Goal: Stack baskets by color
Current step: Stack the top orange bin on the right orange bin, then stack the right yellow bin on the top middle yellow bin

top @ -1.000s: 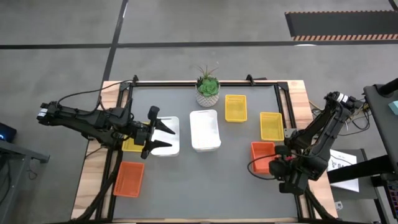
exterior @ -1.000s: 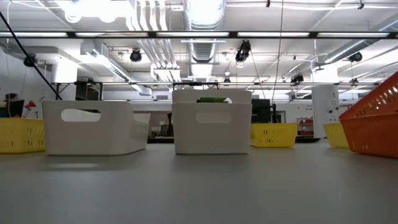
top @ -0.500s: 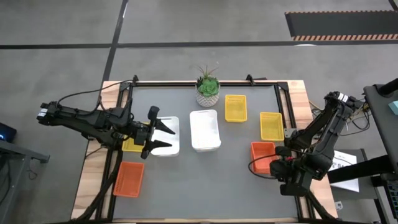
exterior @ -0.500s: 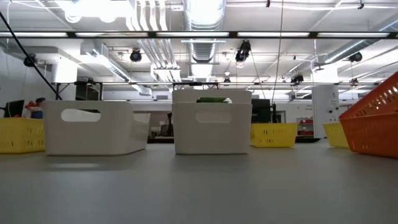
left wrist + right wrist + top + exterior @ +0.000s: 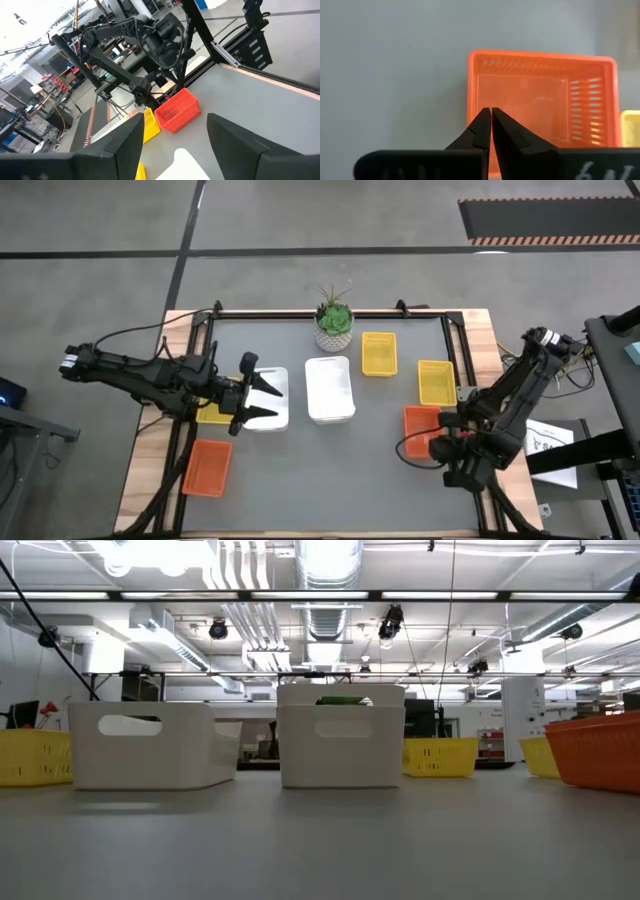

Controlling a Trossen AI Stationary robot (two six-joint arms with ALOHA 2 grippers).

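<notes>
One orange basket [image 5: 422,430] lies flat on the table at the right, also seen in the low view [image 5: 600,748] and the left wrist view [image 5: 177,111]. My right gripper [image 5: 491,120] is shut, slanting down over that basket's near end [image 5: 485,100], just inside its wall. Two white baskets [image 5: 329,389] [image 5: 270,398] stand mid-table. My left gripper [image 5: 262,395] hangs open above the left white one, with nothing between its fingers. A second orange basket [image 5: 208,467] sits near left. Yellow baskets [image 5: 378,353] [image 5: 436,382] lie far right, and another [image 5: 212,410] lies under the left arm. My right gripper's shut fingertips [image 5: 485,125] stand over the inside of the orange basket by its near wall [image 5: 473,100], coming from above at a slant. Nothing shows between them. Whether they touch the basket, I cannot tell.
A small potted green plant [image 5: 334,320] stands at the far edge, behind the white baskets. Black rails [image 5: 330,312] frame the table's far edge and sides. Bare grey tabletop [image 5: 320,480] stretches along the near edge between the two orange baskets.
The orange basket at the right stood tilted, with one side raised, until half a second ago. It has since dropped level onto the table. The left arm has kept still.
</notes>
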